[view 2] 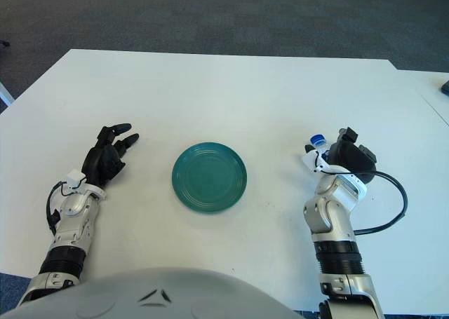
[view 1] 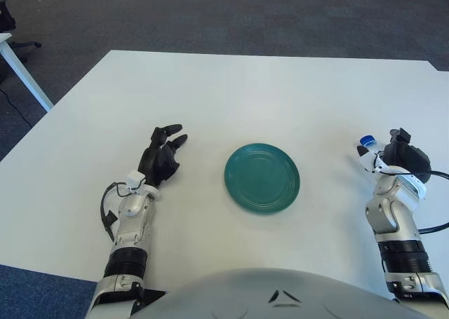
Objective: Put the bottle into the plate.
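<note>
The bottle (view 2: 316, 145) was at the open right hand (view 2: 349, 159), well to the right of the green plate (view 2: 209, 177) on the white table (view 2: 231, 87). Its long axis was tilted, the blue cap pointing up and leftward. The left hand (view 2: 105, 158) was seen left of the plate, fingers relaxed and empty.

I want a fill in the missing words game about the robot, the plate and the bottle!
1. The plate on the white table is colored ____.
2. The bottle has a cap colored ____.
3. The bottle is beside the robot's ____ hand.
4. The left hand, left of the plate, holds ____.

Missing words: green (teal); blue; right; nothing
</note>
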